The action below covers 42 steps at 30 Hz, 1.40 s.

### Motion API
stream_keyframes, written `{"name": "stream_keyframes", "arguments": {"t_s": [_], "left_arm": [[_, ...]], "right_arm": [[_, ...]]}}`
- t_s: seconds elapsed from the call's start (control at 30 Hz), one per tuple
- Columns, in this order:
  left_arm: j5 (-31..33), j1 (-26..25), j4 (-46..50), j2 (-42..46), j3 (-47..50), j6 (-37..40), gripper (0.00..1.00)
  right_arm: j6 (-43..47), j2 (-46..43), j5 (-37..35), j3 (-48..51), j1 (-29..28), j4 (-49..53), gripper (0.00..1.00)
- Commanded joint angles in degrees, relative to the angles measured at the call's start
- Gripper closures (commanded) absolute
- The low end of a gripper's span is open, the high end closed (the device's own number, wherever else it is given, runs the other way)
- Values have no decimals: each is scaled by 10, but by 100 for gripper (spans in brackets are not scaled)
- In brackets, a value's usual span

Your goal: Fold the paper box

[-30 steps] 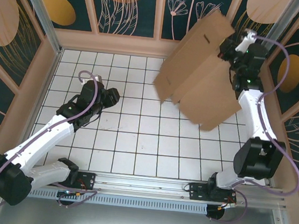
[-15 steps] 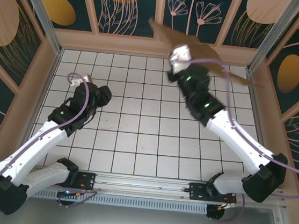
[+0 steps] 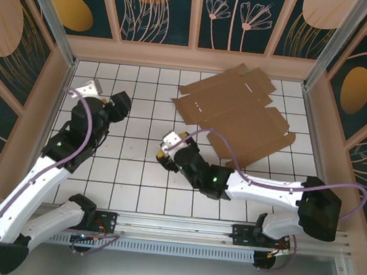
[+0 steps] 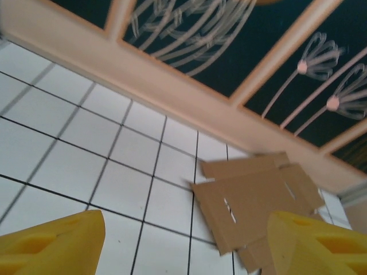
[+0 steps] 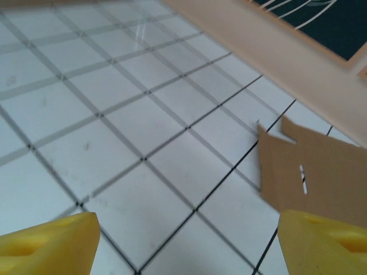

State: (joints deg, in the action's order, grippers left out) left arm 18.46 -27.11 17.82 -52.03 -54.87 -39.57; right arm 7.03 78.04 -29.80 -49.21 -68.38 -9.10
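The paper box [image 3: 236,113] lies flat, unfolded, at the far right of the gridded table [image 3: 132,178]

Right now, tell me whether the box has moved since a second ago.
Yes. The box has come down from beside the back right post to lie flat near the back wall.

No readable text, labels, brands or numbers anywhere; paper box [image 3: 235,117] plain brown, unprinted.

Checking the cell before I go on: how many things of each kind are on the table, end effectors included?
paper box, flat brown sheet: 1
end effectors: 2, the left end effector and the right end effector
Total: 3
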Motion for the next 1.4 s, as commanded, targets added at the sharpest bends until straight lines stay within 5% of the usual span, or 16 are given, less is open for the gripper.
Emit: {"name": "stream_keyframes", "arguments": {"t_s": [0.0, 0.1, 0.17, 0.3, 0.43, 0.63, 0.9, 1.07, 1.23, 1.37], "left_arm": [[-102, 0, -54, -45, 19, 15, 27], [-158, 0, -76, -91, 33, -4, 30], [-184, 0, -94, -111, 46, -18, 32], [-201, -1, -123, -127, 76, -38, 33], [-208, -1, -124, -134, 90, -43, 33], [-196, 0, -108, -134, 90, -30, 33], [-171, 0, -93, -124, 65, -27, 34], [-170, 0, -92, -134, 42, -24, 34], [-213, 0, -101, -178, 23, -36, 34], [-290, 0, -140, -222, 30, -48, 47]], "right_arm": [[-159, -40, 108, -62, 121, 80, 25], [-243, -33, 271, -63, 287, 93, 44], [-269, 7, 284, -83, 364, 123, 65], [-275, 104, 331, -112, 500, 160, 92], [-217, 199, 292, -134, 543, 200, 97], [-216, 321, 295, -180, 528, 271, 100], [-215, 354, 368, -177, 442, 303, 100], [-276, 324, 405, -161, 355, 294, 100], [-415, 242, 576, -90, 306, 114, 100], [-378, 177, 553, -104, 328, 126, 91]]}}
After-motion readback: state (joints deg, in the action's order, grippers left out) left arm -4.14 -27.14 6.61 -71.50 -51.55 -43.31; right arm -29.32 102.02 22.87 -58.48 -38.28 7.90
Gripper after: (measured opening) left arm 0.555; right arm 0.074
